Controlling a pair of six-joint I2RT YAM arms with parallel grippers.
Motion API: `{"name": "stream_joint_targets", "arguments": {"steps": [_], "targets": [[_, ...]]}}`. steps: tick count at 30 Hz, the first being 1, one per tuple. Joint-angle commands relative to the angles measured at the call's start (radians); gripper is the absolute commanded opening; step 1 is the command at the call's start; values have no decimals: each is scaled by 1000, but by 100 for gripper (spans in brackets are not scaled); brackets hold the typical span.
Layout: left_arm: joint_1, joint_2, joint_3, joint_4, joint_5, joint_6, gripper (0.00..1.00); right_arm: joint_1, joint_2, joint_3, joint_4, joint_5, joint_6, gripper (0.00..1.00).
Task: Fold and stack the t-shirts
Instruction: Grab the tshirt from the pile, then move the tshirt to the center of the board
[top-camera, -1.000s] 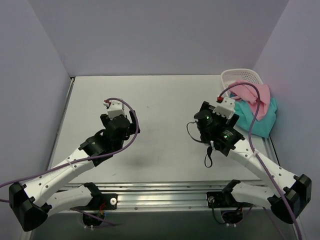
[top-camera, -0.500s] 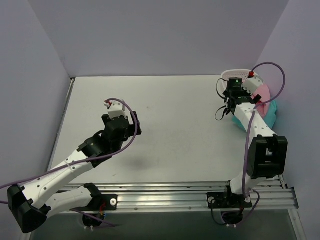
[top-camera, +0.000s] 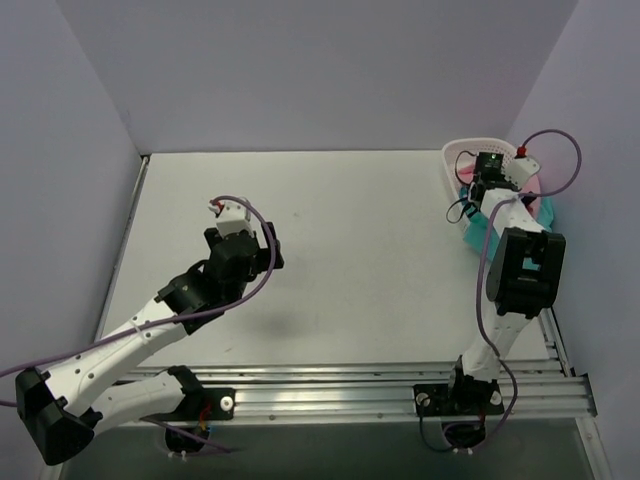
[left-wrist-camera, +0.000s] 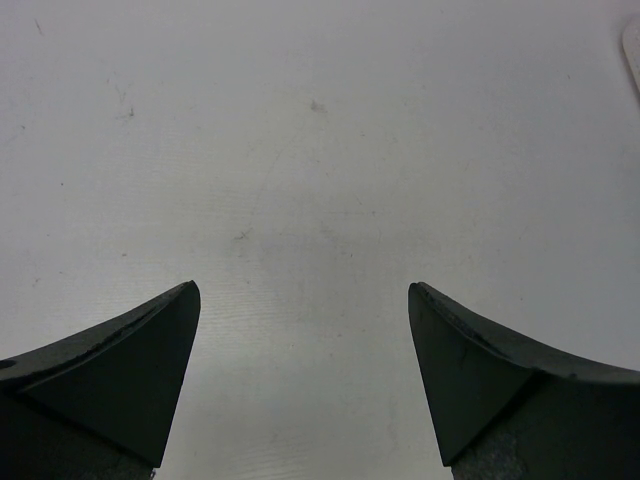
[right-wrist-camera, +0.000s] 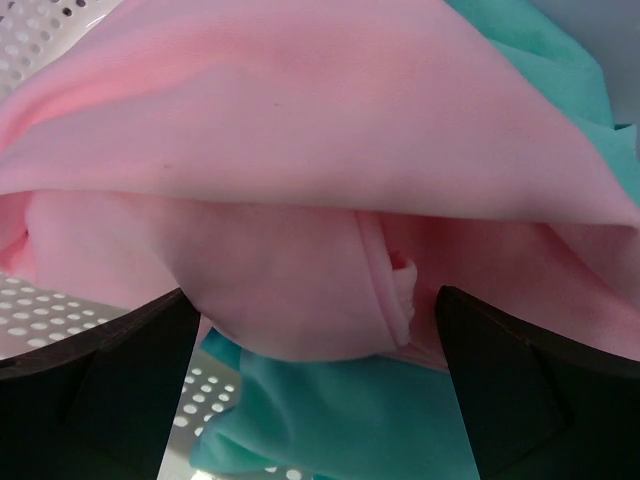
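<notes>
The t-shirts lie bunched in a white lattice basket (top-camera: 456, 151) at the table's far right. The pink t-shirt (right-wrist-camera: 300, 150) is on top and the teal t-shirt (right-wrist-camera: 330, 420) lies under it. In the top view the pink t-shirt (top-camera: 533, 186) and the teal t-shirt (top-camera: 546, 213) show beside the right arm. My right gripper (right-wrist-camera: 312, 292) hangs open right over the basket, a pink fold with a curled hem just ahead of its fingers. My left gripper (left-wrist-camera: 303, 286) is open over bare table, holding nothing.
The basket's perforated wall (right-wrist-camera: 40, 310) lies by the right gripper's left finger. The basket stands close to the right side wall. The grey table (left-wrist-camera: 300, 120) spreads ahead of the left gripper (top-camera: 238, 240). A metal rail runs along the near edge.
The right arm has swung from the middle of the table out to the basket and now hangs over the shirts. The left arm has barely moved.
</notes>
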Motion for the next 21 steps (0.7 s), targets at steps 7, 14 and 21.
{"name": "stream_joint_targets", "arguments": {"steps": [7,14,21], "targets": [[0,60,16,48,-4,2,94,-46,44,86,36,-51,-43,64],[3,90,23,48,-4,2,94,-42,16,67,74,-85,-62,0],[3,98,23,52,-1,0,94,179,-212,-11,85,-4,-100,0]]}}
